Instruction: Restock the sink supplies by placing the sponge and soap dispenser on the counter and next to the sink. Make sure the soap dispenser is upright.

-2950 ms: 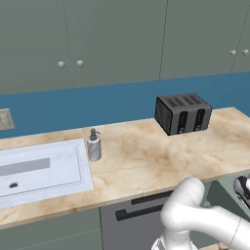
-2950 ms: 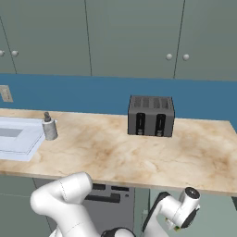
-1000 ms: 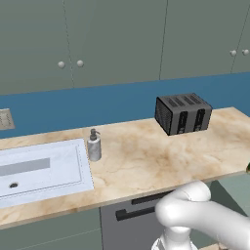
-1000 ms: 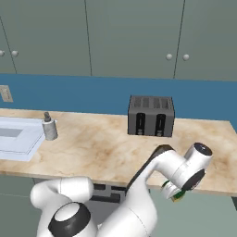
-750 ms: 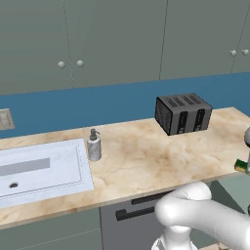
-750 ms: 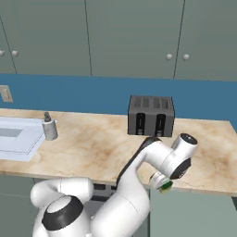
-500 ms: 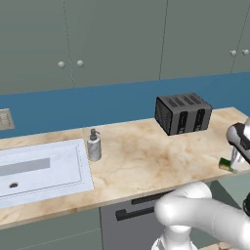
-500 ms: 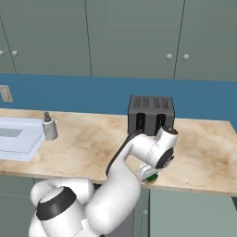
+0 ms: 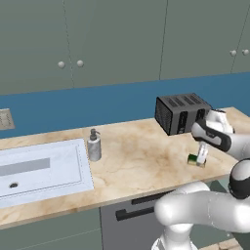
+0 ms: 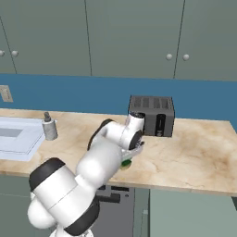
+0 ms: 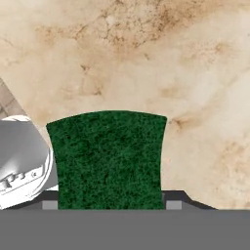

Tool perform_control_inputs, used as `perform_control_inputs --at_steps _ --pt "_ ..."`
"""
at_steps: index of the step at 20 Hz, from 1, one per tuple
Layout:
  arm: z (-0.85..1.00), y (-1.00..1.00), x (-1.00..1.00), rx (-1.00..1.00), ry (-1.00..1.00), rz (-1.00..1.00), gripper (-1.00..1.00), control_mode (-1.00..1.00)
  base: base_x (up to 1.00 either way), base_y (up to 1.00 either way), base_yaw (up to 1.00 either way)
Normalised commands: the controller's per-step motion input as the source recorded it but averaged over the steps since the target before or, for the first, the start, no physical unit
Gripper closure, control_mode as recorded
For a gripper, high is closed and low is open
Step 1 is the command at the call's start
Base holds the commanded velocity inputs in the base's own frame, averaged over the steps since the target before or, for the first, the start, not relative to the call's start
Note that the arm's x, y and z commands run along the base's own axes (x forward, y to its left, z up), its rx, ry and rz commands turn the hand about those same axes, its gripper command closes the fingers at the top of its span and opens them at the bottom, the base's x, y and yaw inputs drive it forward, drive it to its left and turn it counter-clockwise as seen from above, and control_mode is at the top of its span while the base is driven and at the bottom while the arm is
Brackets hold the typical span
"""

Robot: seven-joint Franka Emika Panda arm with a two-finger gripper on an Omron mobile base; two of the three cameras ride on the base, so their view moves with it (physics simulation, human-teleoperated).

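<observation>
The gripper (image 9: pixel 199 157) is clamped on the sponge (image 11: pixel 110 158), its fingertips mostly hidden behind that rough dark-green pad; the yellow layer barely shows. It hangs just above the veined beige counter (image 9: pixel 141 161), in front of the boxy black toaster (image 9: pixel 181 113). The silvery cylindrical soap dispenser (image 9: pixel 93 145) stands upright beside the pale flat sink (image 9: pixel 44 168)

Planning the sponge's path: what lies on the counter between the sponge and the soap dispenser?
Nothing: in the left base view the counter is bare from the sponge, held in the pincer, to the soap dispenser beside the sink.
</observation>
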Motion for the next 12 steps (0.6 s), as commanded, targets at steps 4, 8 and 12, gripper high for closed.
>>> perform_control_inputs --at_steps 4,8,12 --pt "0.00 1.00 0.30 -0.04 -0.03 0.02 1.00 -1.00 0.00 0.00 0.00" --pt "0.00 1.00 0.24 -0.05 -0.05 0.00 1.00 -1.00 0.00 0.00 0.00" --pt "0.00 1.00 0.15 -0.06 -0.09 0.00 1.00 -1.00 0.00 0.00 0.00"
